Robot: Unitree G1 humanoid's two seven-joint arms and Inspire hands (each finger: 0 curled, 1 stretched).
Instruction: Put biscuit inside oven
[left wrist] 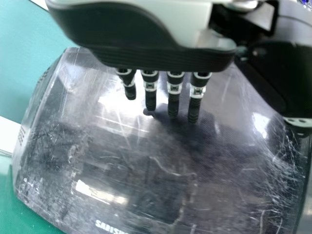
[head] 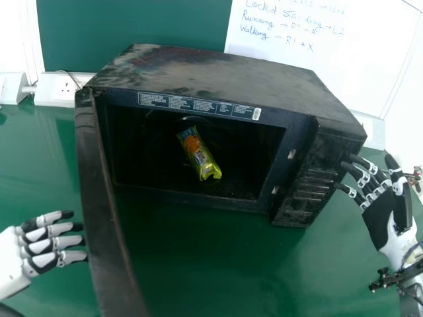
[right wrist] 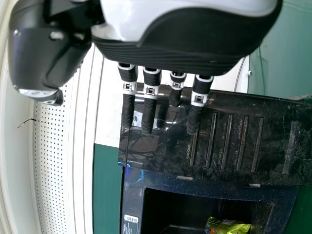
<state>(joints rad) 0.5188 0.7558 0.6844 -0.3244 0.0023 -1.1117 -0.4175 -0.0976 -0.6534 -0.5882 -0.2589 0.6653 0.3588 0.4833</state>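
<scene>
The biscuit packet [head: 199, 153], yellow-green with an orange and blue print, lies inside the black oven [head: 225, 72]; a part of the packet [right wrist: 226, 226] shows in the right wrist view. The oven door [head: 99, 198] stands open on the robot's left. My left hand [head: 46, 244] is at the outer side of the door, fingers straight and pointing toward it; in the left wrist view the left hand [left wrist: 170, 92] is in front of the door's outer face [left wrist: 122, 161]. By the oven's control panel side is my right hand [head: 380, 205], fingers extended; the right hand [right wrist: 161, 97] is over the panel [right wrist: 234, 141].
Behind the oven on the left are white socket boxes [head: 56, 89] with a cable. A whiteboard [head: 330, 53] with handwriting stands behind it. The green table [head: 218, 264] extends in front of the oven.
</scene>
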